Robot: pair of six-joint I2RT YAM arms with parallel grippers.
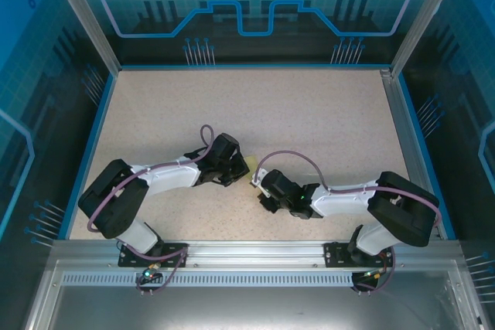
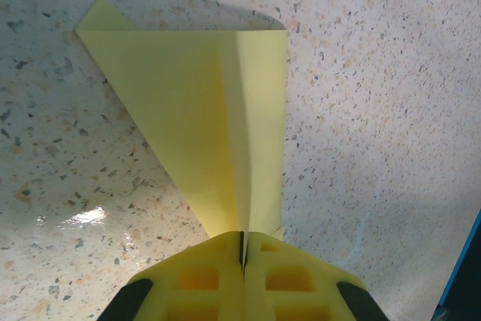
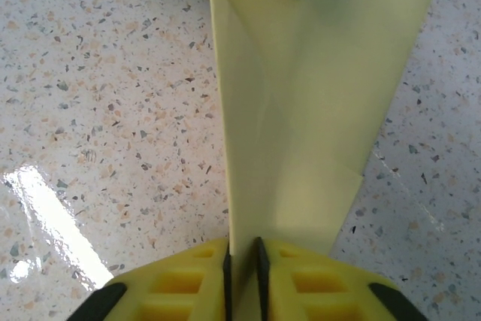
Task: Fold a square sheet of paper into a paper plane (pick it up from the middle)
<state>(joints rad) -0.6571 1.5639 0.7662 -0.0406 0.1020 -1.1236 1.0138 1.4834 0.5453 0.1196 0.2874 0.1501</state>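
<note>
- The paper (image 1: 253,165), folded to a tapered shape, is held up off the table (image 1: 232,106), near its middle, between the two claws.
- The left claw (image 2: 243,249) is clenched on the paper's narrow tip. The sheet is seen widening away from it, with a crease along its length.
- The right claw (image 3: 242,253) is still part open around the opposite end, with the paper between its pads.
- The claws are set close together, facing each other.
</note>
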